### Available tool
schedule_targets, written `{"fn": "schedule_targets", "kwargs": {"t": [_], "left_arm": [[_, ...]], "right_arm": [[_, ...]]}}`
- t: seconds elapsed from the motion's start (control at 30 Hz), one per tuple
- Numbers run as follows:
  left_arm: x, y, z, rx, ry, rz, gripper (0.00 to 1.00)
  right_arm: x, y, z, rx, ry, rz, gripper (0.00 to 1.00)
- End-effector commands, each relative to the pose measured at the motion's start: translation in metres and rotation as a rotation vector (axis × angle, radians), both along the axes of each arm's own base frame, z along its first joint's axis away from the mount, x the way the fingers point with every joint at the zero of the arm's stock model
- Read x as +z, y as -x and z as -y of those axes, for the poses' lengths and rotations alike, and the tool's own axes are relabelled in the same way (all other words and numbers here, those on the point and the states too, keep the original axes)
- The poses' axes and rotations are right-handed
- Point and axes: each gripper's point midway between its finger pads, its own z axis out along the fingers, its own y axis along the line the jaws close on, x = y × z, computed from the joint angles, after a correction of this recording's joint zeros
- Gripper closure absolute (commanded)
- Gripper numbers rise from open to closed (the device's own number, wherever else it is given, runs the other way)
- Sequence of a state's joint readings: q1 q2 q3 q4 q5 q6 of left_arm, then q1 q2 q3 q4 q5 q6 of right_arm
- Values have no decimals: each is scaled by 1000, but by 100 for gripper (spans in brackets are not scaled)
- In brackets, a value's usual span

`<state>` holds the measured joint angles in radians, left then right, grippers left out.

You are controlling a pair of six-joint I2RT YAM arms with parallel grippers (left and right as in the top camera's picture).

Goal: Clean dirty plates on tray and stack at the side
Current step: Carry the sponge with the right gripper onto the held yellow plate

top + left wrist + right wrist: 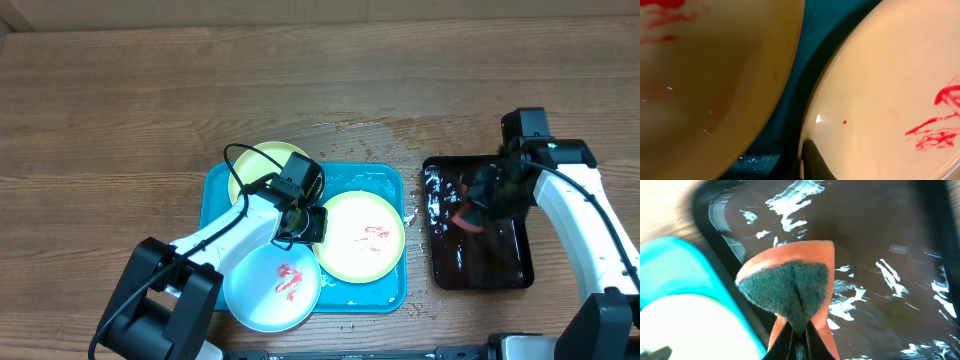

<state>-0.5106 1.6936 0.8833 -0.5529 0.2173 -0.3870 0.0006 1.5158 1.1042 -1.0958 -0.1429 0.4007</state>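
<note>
The turquoise tray (214, 192) holds three plates: a yellow-green one at the back left (258, 160), a yellow-green one with red smears at the right (364, 238), and a pale blue one with a red smear at the front (270, 288). My left gripper (310, 225) is at the right plate's left rim. In the left wrist view both fingers show, with that plate's rim (890, 75) gripped between them. My right gripper (470, 207) is shut on an orange sponge with a green face (790, 285), above the wet dark tray (890, 240).
The dark brown-black tray (505, 272) holds water and stands to the right of the turquoise tray. Water drops lie on the wooden table between them (412, 215). In the left wrist view a second smeared plate (705, 80) lies close on the left.
</note>
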Motion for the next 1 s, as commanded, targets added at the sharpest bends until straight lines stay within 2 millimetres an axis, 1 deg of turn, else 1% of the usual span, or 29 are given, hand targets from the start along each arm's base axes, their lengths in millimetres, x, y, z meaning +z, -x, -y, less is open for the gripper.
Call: {"fn": "schedule_targets", "kwargs": {"t": [0.0, 0.07, 0.2, 0.33, 0.37, 0.43, 0.53, 0.6, 0.67, 0.77, 0.87, 0.93, 0.97], "left_arm": [[-15, 9, -6, -8, -41, -42, 96], [-15, 9, -6, -8, -42, -43, 96], [-15, 9, -6, -8, -41, -42, 96], [-15, 9, -6, -7, -41, -42, 96], [-15, 9, -6, -7, -41, -43, 96], [-15, 9, -6, -7, -41, -43, 96], [-15, 10, -6, -7, -43, -45, 96], [-15, 10, -7, -7, -43, -46, 96], [-15, 10, -7, -7, -43, -47, 96], [-15, 10, -7, -7, -45, -49, 96], [-15, 11, -7, -7, -45, -50, 96], [-15, 11, -7, -7, -45, -51, 96], [-15, 11, -7, -7, -46, -51, 96]], "right_arm": [[20, -8, -55, 162, -241, 84, 96], [23, -7, -74, 212, -280, 95, 96], [24, 4, -110, 275, -307, 73, 96], [16, 11, -149, 307, -329, 62, 96], [7, 14, -167, 305, -338, 49, 96], [-9, 19, -183, 297, -340, 21, 96], [-34, 25, -195, 288, -317, -41, 96], [-50, 29, -198, 284, -302, -87, 96], [-64, 33, -197, 281, -285, -129, 96], [-79, 40, -188, 266, -230, -181, 96], [-86, 45, -164, 247, -102, -203, 96], [-91, 48, -140, 223, 29, -219, 96], [-92, 51, -123, 198, 123, -228, 96]]}}
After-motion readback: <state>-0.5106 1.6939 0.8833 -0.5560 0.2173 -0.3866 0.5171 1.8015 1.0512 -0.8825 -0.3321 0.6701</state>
